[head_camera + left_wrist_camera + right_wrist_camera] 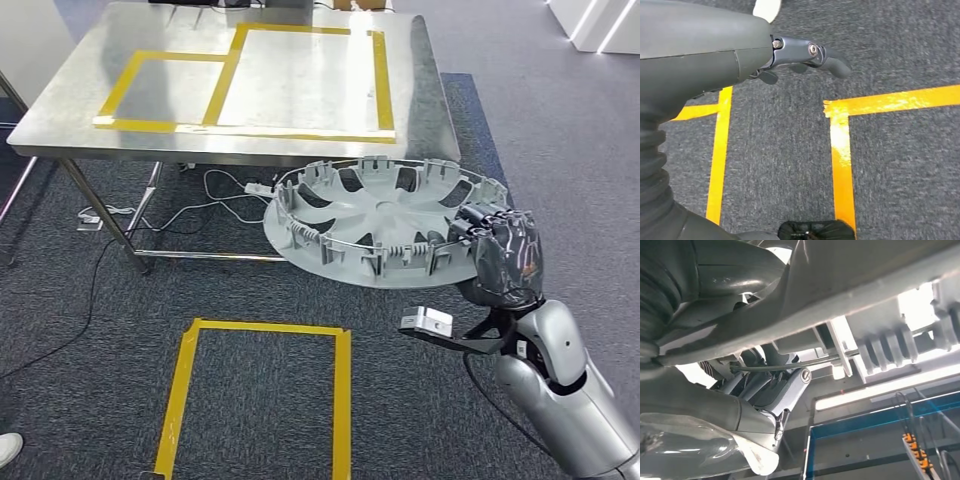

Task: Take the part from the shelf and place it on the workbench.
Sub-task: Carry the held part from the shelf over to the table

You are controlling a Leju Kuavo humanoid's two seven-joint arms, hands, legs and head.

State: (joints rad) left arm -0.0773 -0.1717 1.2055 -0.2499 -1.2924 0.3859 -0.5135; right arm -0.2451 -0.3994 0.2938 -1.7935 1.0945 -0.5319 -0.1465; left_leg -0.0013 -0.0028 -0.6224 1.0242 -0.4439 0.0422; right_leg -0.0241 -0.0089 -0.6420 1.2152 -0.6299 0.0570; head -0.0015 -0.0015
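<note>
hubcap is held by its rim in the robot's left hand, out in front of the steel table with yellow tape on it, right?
Not quite: the right hand holds it, not the left. The head view shows the right hand gripping the rim of the grey hubcap, in front of the steel table marked with yellow tape. The left hand hangs over the carpet, holding nothing.

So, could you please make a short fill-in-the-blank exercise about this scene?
1. The grey wheel cover is held by the robot's ____ hand.
2. The tape on the metal table and on the carpet is ____ in colour.
3. The wheel cover hangs in the air in front of the table, not yet resting ____ it.

Missing words: right; yellow; on
</note>
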